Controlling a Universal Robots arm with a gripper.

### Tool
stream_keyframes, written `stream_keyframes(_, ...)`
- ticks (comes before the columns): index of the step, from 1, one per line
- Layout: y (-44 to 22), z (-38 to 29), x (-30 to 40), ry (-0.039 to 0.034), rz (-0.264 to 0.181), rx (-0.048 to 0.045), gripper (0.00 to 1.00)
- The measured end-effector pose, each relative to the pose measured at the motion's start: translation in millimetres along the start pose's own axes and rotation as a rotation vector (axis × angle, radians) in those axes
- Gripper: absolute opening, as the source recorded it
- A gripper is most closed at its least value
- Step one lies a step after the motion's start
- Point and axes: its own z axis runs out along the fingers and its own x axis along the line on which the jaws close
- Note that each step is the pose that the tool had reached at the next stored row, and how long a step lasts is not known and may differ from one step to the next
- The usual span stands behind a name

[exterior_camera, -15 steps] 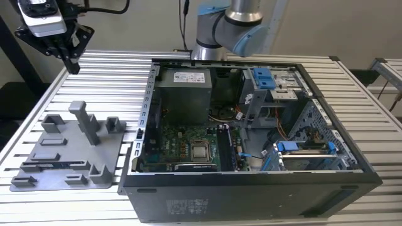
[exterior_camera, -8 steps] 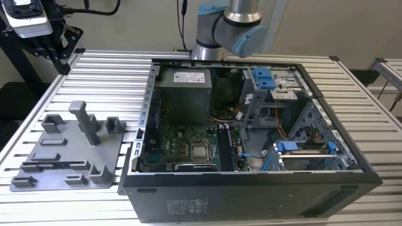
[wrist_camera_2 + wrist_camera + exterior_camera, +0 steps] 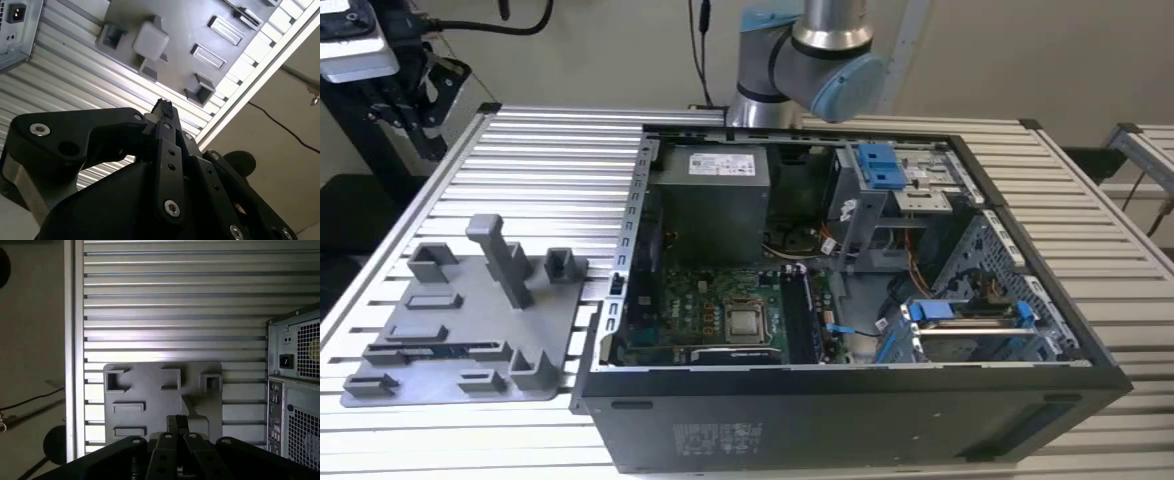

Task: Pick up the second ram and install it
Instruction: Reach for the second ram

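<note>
My gripper [image 3: 177, 420], jaws together, faces the tray [image 3: 150, 390]; the dark ram [image 3: 438, 350] lies in it, its bluish label unreadable.

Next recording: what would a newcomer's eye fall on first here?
The open computer case dominates the exterior view, its motherboard exposed, on a slatted table. On the exterior view's left sits a grey tray with a dark ram stick lying in one of its slots. In the first wrist view the black gripper looms shut, with the tray beyond it.
</note>
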Motion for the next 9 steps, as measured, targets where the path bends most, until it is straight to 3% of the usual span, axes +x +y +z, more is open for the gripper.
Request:
stream_keyframes(7,-0.5,1.0,19.5,0.0002,-0.003,0.0,0.11)
stream_keyframes(9,-0.5,0.9,20.9,0.0002,-0.004,0.0,0.11)
